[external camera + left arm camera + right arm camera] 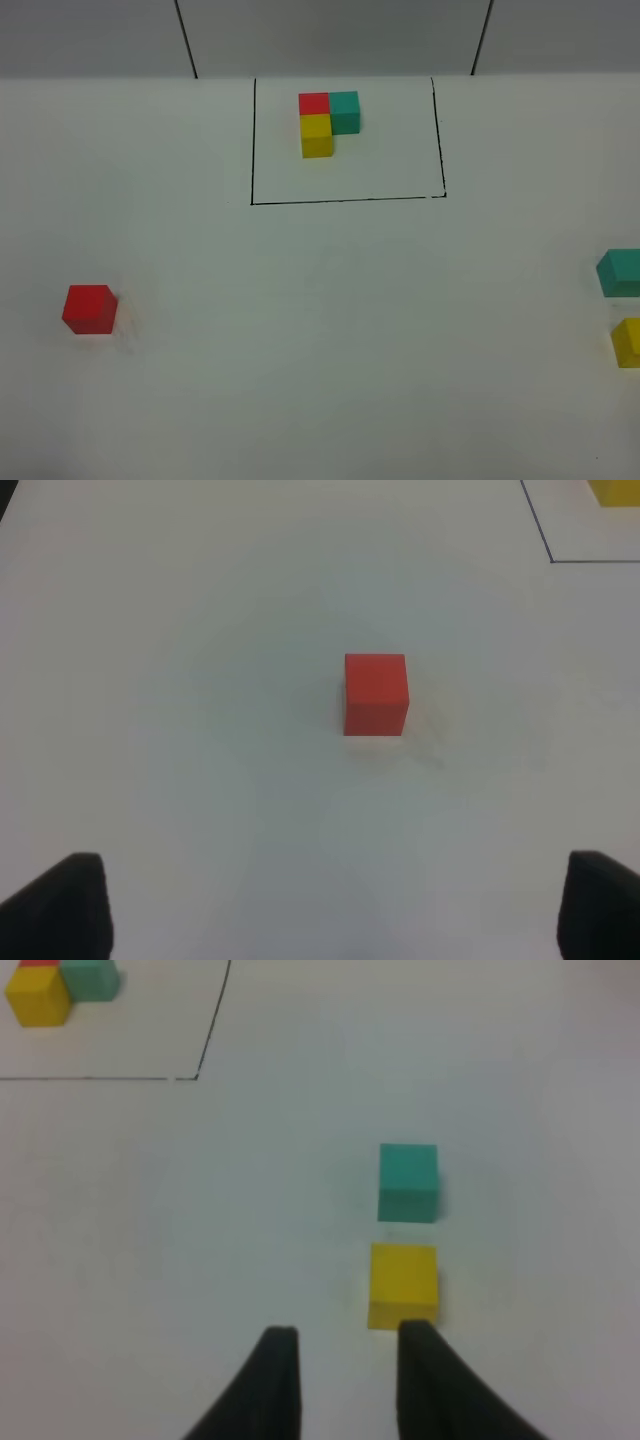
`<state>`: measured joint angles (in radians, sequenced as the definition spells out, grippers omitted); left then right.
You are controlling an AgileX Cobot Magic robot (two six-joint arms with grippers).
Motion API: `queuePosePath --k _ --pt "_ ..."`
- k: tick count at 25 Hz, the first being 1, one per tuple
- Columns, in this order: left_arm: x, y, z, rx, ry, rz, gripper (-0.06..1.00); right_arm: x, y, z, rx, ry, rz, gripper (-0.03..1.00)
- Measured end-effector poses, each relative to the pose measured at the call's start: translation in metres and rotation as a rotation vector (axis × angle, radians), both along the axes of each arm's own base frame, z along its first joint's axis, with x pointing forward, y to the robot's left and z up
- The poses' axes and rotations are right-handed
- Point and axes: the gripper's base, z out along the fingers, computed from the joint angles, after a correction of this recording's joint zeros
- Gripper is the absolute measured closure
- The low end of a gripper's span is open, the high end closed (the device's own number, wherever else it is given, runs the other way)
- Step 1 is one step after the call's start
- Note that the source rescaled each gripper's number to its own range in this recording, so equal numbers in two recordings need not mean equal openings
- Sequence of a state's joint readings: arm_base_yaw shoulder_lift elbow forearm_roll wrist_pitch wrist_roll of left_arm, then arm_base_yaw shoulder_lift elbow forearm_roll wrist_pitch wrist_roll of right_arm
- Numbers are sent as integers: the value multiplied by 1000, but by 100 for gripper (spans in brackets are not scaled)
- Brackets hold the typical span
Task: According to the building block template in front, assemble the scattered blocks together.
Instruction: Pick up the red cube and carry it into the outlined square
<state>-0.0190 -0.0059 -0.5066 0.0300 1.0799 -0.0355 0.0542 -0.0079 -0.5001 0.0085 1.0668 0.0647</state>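
The building block template (pixel 328 122) is an L of red, teal and yellow cubes inside a black drawn rectangle at the far middle; it also shows in the right wrist view (pixel 60 988). The scattered red cube (pixel 90 308) sits at the near left, and the left wrist view (pixel 376 693) shows it ahead of my left gripper (pixel 330 920), which is wide open and empty. The scattered teal cube (pixel 620 272) (pixel 408 1182) and yellow cube (pixel 628 342) (pixel 403 1284) sit apart at the right edge. My right gripper (pixel 348 1345) is empty with a narrow gap, one fingertip (pixel 420 1345) just short of the yellow cube.
The white table (pixel 330 330) is bare between the red cube and the two right-hand cubes. The black frame line (pixel 345 199) marks the template's near side. A grey wall (pixel 330 35) rises behind the table. Neither arm shows in the exterior high view.
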Motion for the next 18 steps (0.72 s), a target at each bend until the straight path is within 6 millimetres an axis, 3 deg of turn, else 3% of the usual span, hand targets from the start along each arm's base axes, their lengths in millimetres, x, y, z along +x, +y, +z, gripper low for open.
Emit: queuePosePath --k 6,14,18 --pt "0 0 0 0 0 0 -2 0 0 0 0 0 0 97" --pt "0 0 0 0 0 0 14 0 0 0 -1 0 0 97" --pt "7 1 8 3 8 11 16 0 0 0 -1 0 0 97"
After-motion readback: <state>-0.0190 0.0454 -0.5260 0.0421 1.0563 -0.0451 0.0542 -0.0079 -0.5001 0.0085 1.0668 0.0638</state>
